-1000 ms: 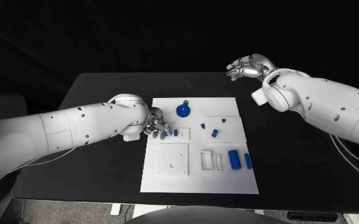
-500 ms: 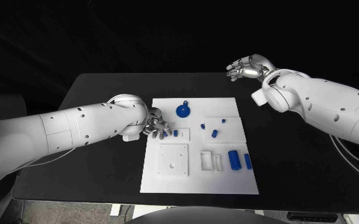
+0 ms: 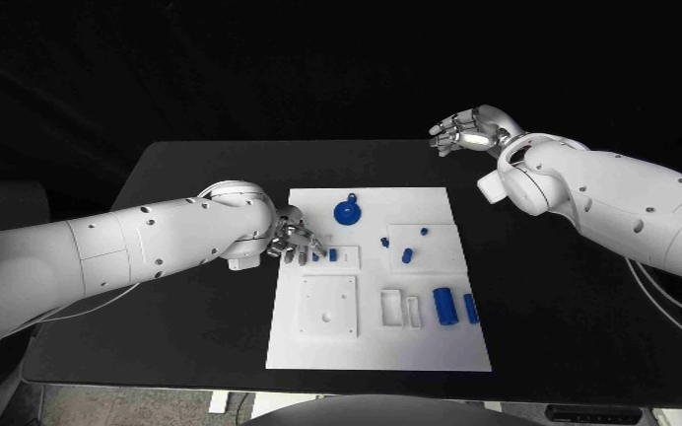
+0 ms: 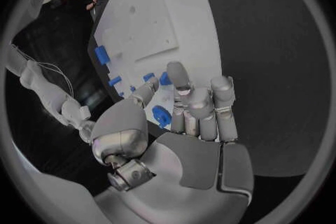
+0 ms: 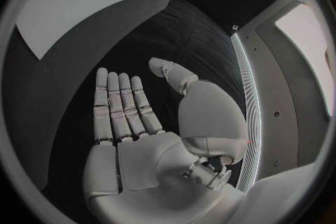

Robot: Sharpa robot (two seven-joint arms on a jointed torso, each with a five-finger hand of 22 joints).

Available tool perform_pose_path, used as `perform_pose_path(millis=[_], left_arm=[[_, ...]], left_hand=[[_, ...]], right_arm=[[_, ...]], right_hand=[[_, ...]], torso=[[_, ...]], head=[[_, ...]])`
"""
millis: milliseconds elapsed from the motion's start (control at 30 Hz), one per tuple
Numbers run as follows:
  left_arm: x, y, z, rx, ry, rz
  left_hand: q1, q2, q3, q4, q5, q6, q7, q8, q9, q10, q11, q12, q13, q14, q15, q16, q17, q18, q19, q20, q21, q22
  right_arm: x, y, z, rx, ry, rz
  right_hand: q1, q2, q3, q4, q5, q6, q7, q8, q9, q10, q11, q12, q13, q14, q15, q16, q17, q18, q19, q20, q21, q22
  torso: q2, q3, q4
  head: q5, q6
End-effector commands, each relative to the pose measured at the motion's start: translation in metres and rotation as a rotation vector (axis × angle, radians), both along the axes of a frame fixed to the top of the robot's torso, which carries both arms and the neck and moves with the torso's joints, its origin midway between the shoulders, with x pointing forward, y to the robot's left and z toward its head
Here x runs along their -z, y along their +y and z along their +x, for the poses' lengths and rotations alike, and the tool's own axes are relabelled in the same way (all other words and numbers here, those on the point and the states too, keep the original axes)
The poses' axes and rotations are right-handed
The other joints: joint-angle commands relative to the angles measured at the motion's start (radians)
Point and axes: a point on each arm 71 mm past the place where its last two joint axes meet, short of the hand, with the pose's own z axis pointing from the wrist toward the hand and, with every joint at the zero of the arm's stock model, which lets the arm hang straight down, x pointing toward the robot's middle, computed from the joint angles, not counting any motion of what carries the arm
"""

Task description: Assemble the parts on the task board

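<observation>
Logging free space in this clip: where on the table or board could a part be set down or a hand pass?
Free: black table left of the white board, the strip to its right, and the board's near edge. Crowded: the board's middle, with blue gear, pegs, cylinders and the left hand. The right hand hovers at the far edge.

Bench (image 3: 185, 327): black, matt, smooth, no glare. Board (image 3: 427, 342): white, flat, matt, plastic-looking. Parts (image 3: 444, 304): blue, smooth, plastic-looking, slight sheen. Gear (image 3: 348, 211): blue, toothed rim. Left robot hand (image 4: 189, 117): silver-grey, satin metallic finish. Right robot hand (image 5: 133, 117): same satin silver. Arms (image 3: 128, 248): white, glossy, smooth shells.
</observation>
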Motion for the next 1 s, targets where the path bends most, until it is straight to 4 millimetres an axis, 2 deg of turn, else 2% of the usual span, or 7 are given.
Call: perform_pose_path(millis=[33,400,467,500,633,833,1000], left_arm=[[-0.005,-0.001,0.003,-0.044,-0.065,-0.089],[-0.020,0.005,0.014,-0.191,-0.187,-0.279],[-0.024,0.005,0.016,-0.238,-0.223,-0.380],[-0.027,0.005,0.017,-0.258,-0.237,-0.435],[-0.034,0.006,0.020,-0.320,-0.284,-0.577],[-0.043,0.012,0.024,-0.417,-0.347,-0.769],[-0.046,0.016,0.025,-0.454,-0.358,-0.876]], left_hand=[[-0.001,-0.014,0.003,0.013,-0.004,-0.011,0.001,0.005,0.002,-0.002,0.007,0.001,0.002,-0.003,-0.005,-0.006,0.001,0.020,-0.004,-0.094,-0.001,0.000],[0.019,0.004,0.019,0.016,-0.002,-0.024,0.003,0.005,0.006,-0.012,0.009,-0.003,0.002,-0.005,-0.005,-0.017,-0.003,0.022,-0.006,-0.094,-0.004,-0.002],[0.049,0.025,0.031,0.000,0.012,-0.071,0.013,-0.018,-0.001,-0.025,0.015,-0.009,0.000,-0.010,0.001,-0.029,-0.009,0.021,-0.009,-0.093,-0.009,-0.004],[0.086,0.043,0.049,-0.024,0.043,-0.110,0.021,-0.036,-0.006,-0.042,0.023,-0.016,-0.003,-0.017,0.008,-0.040,-0.015,0.021,-0.014,-0.092,-0.013,-0.005],[0.186,0.058,0.067,-0.104,0.113,-0.204,0.053,-0.071,-0.012,-0.115,0.052,-0.050,-0.015,-0.021,0.035,-0.052,-0.023,0.015,-0.020,-0.081,-0.018,-0.007],[0.302,0.067,0.074,-0.181,0.132,-0.237,0.078,-0.072,-0.008,-0.195,0.080,-0.115,-0.043,-0.050,0.064,-0.077,-0.034,0.008,-0.046,-0.055,-0.035,-0.012],[0.431,0.055,0.080,-0.186,0.165,-0.242,0.097,-0.070,-0.013,-0.243,0.102,-0.208,-0.085,-0.075,0.085,-0.097,-0.044,0.014,-0.063,-0.033,-0.036,-0.006]], right_arm=[[0.000,0.001,0.000,-0.011,-0.003,0.004],[0.000,-0.001,-0.001,-0.008,-0.004,0.003],[0.000,-0.001,-0.001,-0.007,-0.004,0.003],[0.000,-0.001,-0.001,-0.008,-0.004,0.003],[0.000,-0.003,-0.001,-0.008,-0.012,-0.011],[0.001,-0.005,-0.003,-0.021,-0.019,-0.038],[0.001,-0.001,-0.005,-0.037,-0.014,-0.051]], right_hand=[[-0.004,0.008,-0.004,-0.004,0.006,-0.005,0.008,0.003,-0.001,-0.006,0.001,0.004,-0.002,-0.006,0.004,0.007,-0.001,0.017,-0.002,0.006,-0.003,0.001],[-0.004,0.008,-0.004,-0.004,0.006,-0.005,0.008,0.004,-0.002,-0.006,0.001,0.004,-0.002,-0.006,0.004,0.007,-0.002,0.017,-0.002,0.006,-0.003,0.002],[-0.004,0.008,-0.004,-0.004,0.006,-0.005,0.008,0.004,-0.002,-0.006,0.001,0.005,-0.002,-0.006,0.004,0.007,-0.002,0.017,-0.002,0.006,-0.003,0.002],[-0.004,0.009,-0.004,-0.005,0.006,-0.005,0.008,0.004,-0.002,-0.006,0.001,0.005,-0.003,-0.006,0.004,0.008,-0.002,0.017,-0.002,0.006,-0.003,0.002],[0.000,0.012,-0.002,-0.006,0.004,-0.003,0.007,0.005,-0.002,-0.005,0.000,0.007,-0.004,-0.005,0.003,0.010,-0.004,0.017,-0.001,0.005,-0.003,0.003],[0.010,0.022,0.002,-0.016,-0.012,0.017,-0.001,0.018,-0.002,0.013,-0.012,0.020,-0.008,0.005,-0.002,0.022,-0.010,0.017,0.010,0.003,0.000,0.009],[0.013,0.030,0.010,-0.021,-0.037,0.027,-0.003,0.024,-0.005,0.063,-0.028,0.018,-0.020,0.037,-0.015,0.041,-0.017,0.017,0.046,-0.008,0.011,0.013]], torso=[[0.000,0.0004,0.0003],[0.000,0.0004,-0.0002],[0.000,0.0008,0.0003],[0.000,0.0010,0.0008],[0.001,-0.0006,0.0001],[0.000,0.0008,-0.0014],[-0.001,0.0021,0.0005]], head=[[-0.002,0.003],[-0.010,0.012],[-0.012,0.014],[-0.013,0.016],[-0.017,0.022],[-0.021,0.030],[-0.031,0.037]])
